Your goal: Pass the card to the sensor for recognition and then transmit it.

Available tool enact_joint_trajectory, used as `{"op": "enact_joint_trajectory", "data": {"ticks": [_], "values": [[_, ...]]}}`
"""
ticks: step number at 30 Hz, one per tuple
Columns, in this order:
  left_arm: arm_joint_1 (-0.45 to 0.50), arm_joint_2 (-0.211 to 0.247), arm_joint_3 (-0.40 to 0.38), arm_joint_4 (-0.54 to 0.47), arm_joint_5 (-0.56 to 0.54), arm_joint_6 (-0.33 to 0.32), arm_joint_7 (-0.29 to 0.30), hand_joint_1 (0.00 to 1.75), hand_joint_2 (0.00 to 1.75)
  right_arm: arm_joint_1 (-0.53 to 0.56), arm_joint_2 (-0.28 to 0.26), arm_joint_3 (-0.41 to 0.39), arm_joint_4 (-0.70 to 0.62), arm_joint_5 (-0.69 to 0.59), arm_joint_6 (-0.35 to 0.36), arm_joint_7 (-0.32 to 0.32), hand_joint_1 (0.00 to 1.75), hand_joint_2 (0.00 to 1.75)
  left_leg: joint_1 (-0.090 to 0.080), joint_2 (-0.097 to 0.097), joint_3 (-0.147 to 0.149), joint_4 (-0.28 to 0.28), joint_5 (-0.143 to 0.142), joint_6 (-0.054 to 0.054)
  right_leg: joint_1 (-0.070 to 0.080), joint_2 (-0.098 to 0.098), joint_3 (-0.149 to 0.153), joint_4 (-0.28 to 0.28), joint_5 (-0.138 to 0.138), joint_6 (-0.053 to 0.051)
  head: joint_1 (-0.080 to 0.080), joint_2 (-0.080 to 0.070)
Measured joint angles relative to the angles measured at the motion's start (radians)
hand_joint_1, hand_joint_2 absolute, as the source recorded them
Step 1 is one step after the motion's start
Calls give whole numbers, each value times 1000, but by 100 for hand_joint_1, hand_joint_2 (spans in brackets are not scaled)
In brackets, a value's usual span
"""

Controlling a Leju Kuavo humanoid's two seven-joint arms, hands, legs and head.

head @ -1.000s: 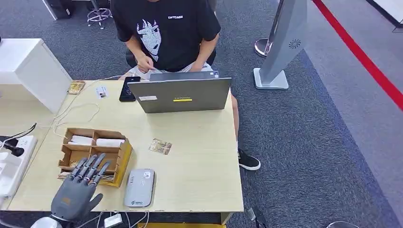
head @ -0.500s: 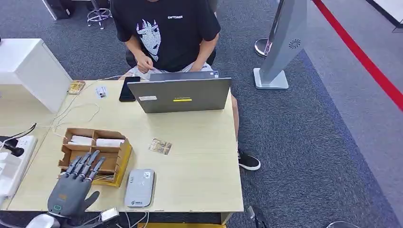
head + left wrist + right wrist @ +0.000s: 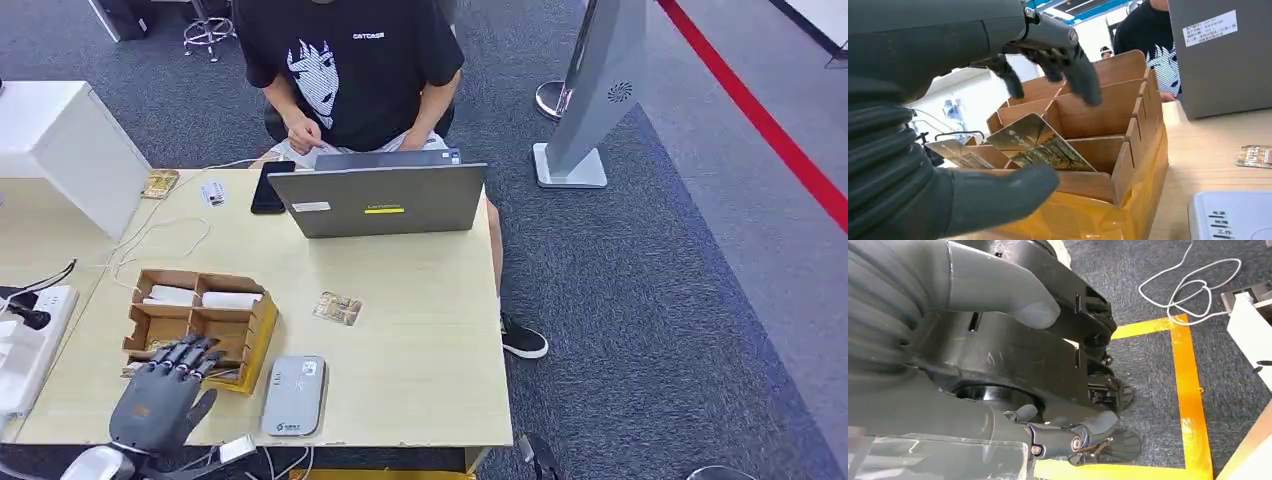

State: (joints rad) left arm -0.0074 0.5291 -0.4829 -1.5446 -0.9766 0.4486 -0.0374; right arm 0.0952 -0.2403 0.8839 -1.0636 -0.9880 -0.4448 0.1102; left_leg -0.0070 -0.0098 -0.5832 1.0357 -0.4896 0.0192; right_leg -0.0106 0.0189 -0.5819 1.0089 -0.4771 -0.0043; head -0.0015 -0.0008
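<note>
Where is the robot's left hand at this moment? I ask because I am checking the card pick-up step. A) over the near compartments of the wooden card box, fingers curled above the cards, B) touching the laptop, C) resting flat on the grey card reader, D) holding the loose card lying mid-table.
A: the left hand hangs over the near end of the wooden card box, its fingers curled above the cards, holding nothing.
</note>
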Motion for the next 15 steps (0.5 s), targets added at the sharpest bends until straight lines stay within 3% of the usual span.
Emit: {"op": "enact_joint_trajectory", "data": {"ticks": [15], "values": [[59,31,32,-46,-15,2,68,175,175,24,-24,16,-38,-27,-39,-19,0,175,0,0,0,0,0,0,0,0,0,0,0,0,0,0]]}}
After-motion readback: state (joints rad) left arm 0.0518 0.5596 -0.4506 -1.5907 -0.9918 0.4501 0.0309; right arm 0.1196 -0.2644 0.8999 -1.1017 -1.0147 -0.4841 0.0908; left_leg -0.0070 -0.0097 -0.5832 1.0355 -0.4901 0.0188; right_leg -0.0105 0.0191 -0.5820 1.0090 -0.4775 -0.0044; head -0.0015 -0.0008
